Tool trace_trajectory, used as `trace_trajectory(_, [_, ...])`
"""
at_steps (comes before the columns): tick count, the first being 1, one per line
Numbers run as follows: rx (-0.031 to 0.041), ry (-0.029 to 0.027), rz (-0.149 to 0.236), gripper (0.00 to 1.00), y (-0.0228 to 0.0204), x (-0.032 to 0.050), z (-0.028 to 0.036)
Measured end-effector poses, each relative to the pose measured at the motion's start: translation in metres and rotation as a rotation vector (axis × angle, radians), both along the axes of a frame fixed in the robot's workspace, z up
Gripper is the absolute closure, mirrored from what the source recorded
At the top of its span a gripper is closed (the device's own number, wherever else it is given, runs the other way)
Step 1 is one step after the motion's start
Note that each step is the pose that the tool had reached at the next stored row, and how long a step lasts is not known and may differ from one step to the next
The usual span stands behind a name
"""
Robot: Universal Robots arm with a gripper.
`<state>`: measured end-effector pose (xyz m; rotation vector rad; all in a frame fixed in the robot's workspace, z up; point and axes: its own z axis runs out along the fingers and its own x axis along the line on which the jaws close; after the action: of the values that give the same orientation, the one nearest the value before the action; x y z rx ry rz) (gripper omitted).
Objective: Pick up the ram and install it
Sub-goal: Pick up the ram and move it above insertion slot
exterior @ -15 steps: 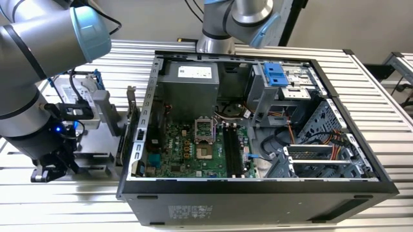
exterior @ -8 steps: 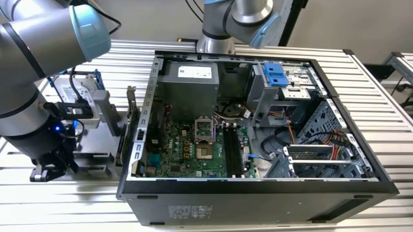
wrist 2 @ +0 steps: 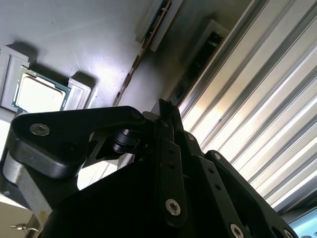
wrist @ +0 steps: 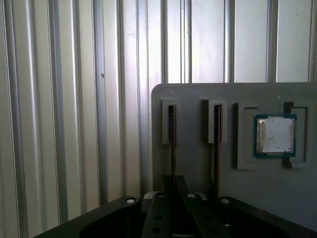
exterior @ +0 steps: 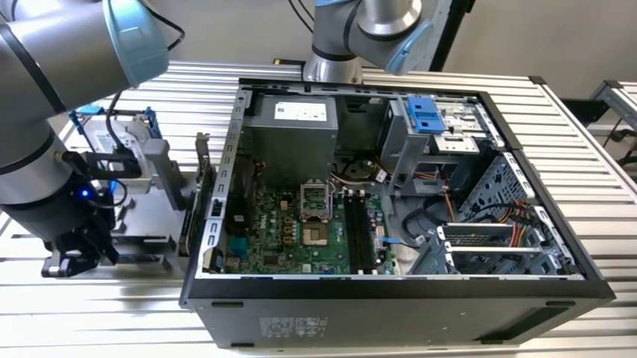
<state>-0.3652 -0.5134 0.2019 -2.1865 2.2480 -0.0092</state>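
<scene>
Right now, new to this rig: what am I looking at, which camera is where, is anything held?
One robot arm works beside an open computer case on a ribbed metal table. The exterior view is a camera off the arm; both wrist views ride near the arm's end, so its black gripper crowds their foreground. The gripper sits low at a grey holder plate at the exterior view's left of the case. The plate carries a processor chip and two narrow slots, each with a thin stick on edge; the one in line with the gripper looks like the ram. Whether it is gripped, I cannot tell. The green motherboard lies inside the case.
</scene>
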Motion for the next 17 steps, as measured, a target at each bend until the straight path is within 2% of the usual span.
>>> trace_trajectory(10, [0.0001, -0.0001, 0.000, 1.00, 0.0000, 0.0000, 0.0067])
trace_trajectory(17, [-0.0001, 0.0000, 0.000, 1.00, 0.0000, 0.0000, 0.0140])
